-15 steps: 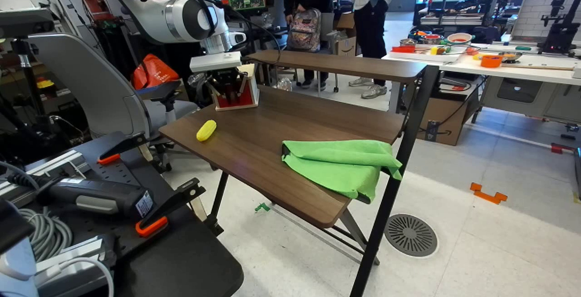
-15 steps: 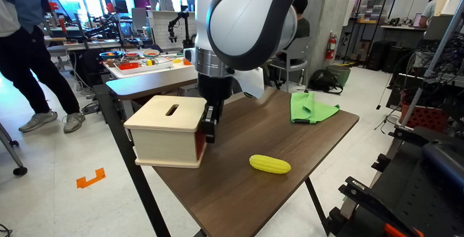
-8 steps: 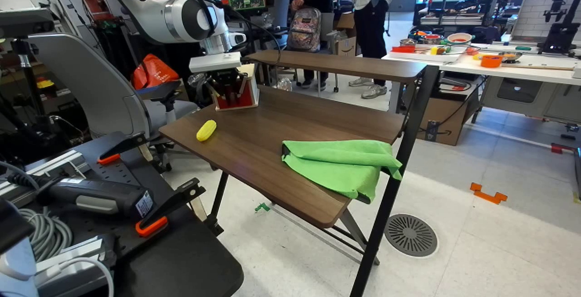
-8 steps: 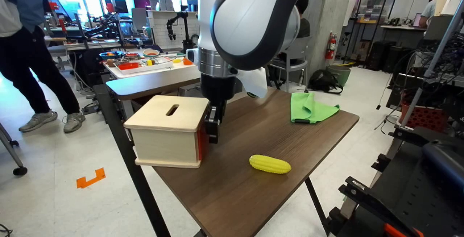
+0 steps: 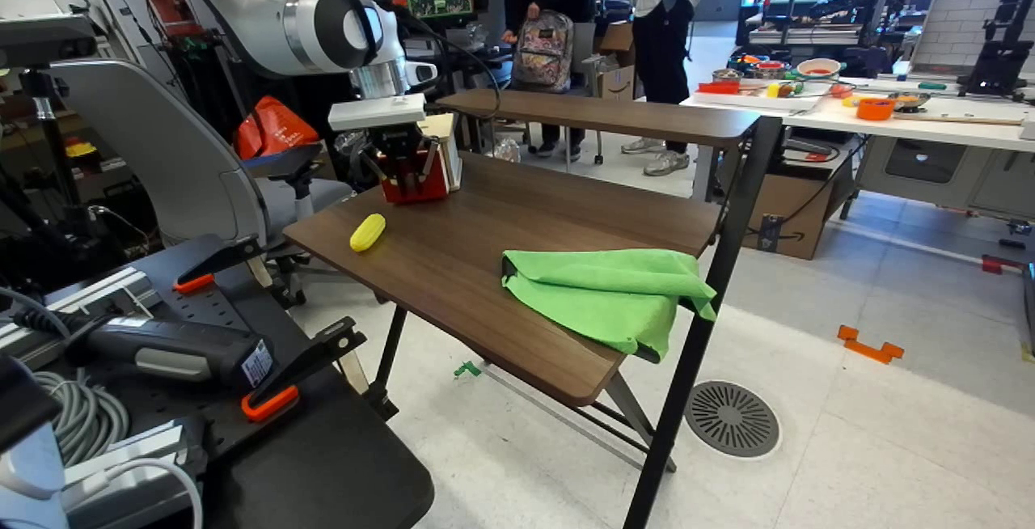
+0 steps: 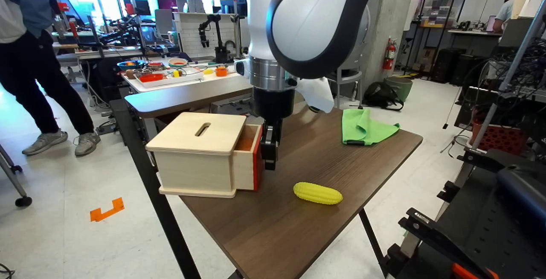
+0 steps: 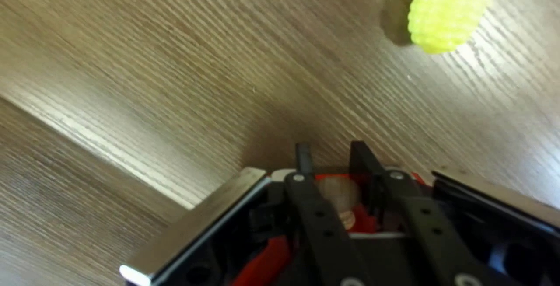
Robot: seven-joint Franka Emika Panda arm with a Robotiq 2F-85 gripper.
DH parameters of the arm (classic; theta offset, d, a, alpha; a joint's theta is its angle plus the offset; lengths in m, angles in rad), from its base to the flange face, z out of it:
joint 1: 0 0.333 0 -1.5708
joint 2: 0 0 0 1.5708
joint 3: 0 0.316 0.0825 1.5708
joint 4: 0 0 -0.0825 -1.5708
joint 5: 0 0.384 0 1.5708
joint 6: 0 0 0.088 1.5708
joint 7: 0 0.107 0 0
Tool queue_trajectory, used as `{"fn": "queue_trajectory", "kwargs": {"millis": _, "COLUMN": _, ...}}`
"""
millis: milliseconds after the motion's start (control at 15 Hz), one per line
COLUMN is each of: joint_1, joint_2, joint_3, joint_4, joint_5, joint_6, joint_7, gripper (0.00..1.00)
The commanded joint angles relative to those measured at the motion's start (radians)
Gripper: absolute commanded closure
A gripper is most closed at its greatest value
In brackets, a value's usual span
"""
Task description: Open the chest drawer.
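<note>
A pale wooden chest (image 6: 192, 170) with a slotted lid stands at the table's edge; part of it shows in an exterior view (image 5: 454, 158). Its drawer (image 6: 247, 170) has a red front and pale wooden sides, and is pulled partly out of the chest. The red front also shows in an exterior view (image 5: 432, 179). My gripper (image 6: 269, 153) is at the red front, pointing down. In the wrist view my gripper (image 7: 331, 157) has its fingers on both sides of a round wooden knob (image 7: 339, 192) on that front, shut on it. The drawer's inside is mostly hidden.
A yellow corn-shaped object (image 6: 318, 193) lies on the table before the drawer; it also shows in the wrist view (image 7: 453, 8). A green cloth (image 5: 606, 294) lies at the table's far end. A raised shelf (image 6: 183, 95) runs along one side of the brown table (image 5: 501, 222).
My gripper has moved away from the chest, and the red drawer front has come out with it. One second ago the drawer was in the chest. The chest has not moved.
</note>
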Motion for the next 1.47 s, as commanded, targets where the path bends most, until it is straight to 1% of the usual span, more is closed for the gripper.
{"fn": "queue_trajectory", "kwargs": {"millis": 0, "joint_1": -0.014, "joint_2": -0.058, "joint_3": -0.003, "joint_4": -0.063, "joint_5": -0.003, "joint_6": -0.035, "joint_7": 0.001, "gripper": 0.93}}
{"fn": "queue_trajectory", "kwargs": {"millis": 200, "joint_1": -0.022, "joint_2": -0.067, "joint_3": -0.003, "joint_4": -0.08, "joint_5": 0.0, "joint_6": -0.04, "joint_7": 0.0, "gripper": 0.93}}
{"fn": "queue_trajectory", "kwargs": {"millis": 267, "joint_1": -0.025, "joint_2": -0.067, "joint_3": 0.0, "joint_4": -0.08, "joint_5": 0.005, "joint_6": -0.049, "joint_7": 0.0, "gripper": 0.78}}
{"fn": "queue_trajectory", "kwargs": {"millis": 333, "joint_1": -0.024, "joint_2": -0.069, "joint_3": -0.003, "joint_4": -0.083, "joint_5": 0.003, "joint_6": -0.053, "joint_7": 0.003, "gripper": 0.48}}
{"fn": "queue_trajectory", "kwargs": {"millis": 400, "joint_1": -0.024, "joint_2": -0.071, "joint_3": -0.003, "joint_4": -0.085, "joint_5": 0.003, "joint_6": -0.06, "joint_7": 0.003, "gripper": 0.47}}
{"fn": "queue_trajectory", "kwargs": {"millis": 467, "joint_1": -0.025, "joint_2": -0.073, "joint_3": -0.002, "joint_4": -0.086, "joint_5": 0.003, "joint_6": -0.07, "joint_7": 0.003, "gripper": 0.42}}
{"fn": "queue_trajectory", "kwargs": {"millis": 800, "joint_1": -0.02, "joint_2": -0.078, "joint_3": -0.006, "joint_4": -0.085, "joint_5": 0.0, "joint_6": -0.111, "joint_7": 0.009, "gripper": 0.04}}
{"fn": "queue_trajectory", "kwargs": {"millis": 867, "joint_1": -0.018, "joint_2": -0.085, "joint_3": -0.006, "joint_4": -0.086, "joint_5": 0.001, "joint_6": -0.126, "joint_7": 0.013, "gripper": 0.01}}
{"fn": "queue_trajectory", "kwargs": {"millis": 933, "joint_1": -0.013, "joint_2": -0.101, "joint_3": -0.008, "joint_4": -0.092, "joint_5": -0.001, "joint_6": -0.142, "joint_7": 0.021, "gripper": 0.0}}
{"fn": "queue_trajectory", "kwargs": {"millis": 1133, "joint_1": -0.007, "joint_2": -0.18, "joint_3": -0.002, "joint_4": -0.13, "joint_5": 0.007, "joint_6": -0.181, "joint_7": 0.05, "gripper": 0.0}}
{"fn": "queue_trajectory", "kwargs": {"millis": 1267, "joint_1": -0.011, "joint_2": -0.256, "joint_3": 0.013, "joint_4": -0.164, "joint_5": 0.028, "joint_6": -0.198, "joint_7": 0.076, "gripper": 0.0}}
{"fn": "queue_trajectory", "kwargs": {"millis": 1400, "joint_1": -0.008, "joint_2": -0.313, "joint_3": 0.025, "joint_4": -0.171, "joint_5": 0.064, "joint_6": -0.226, "joint_7": 0.115, "gripper": 0.0}}
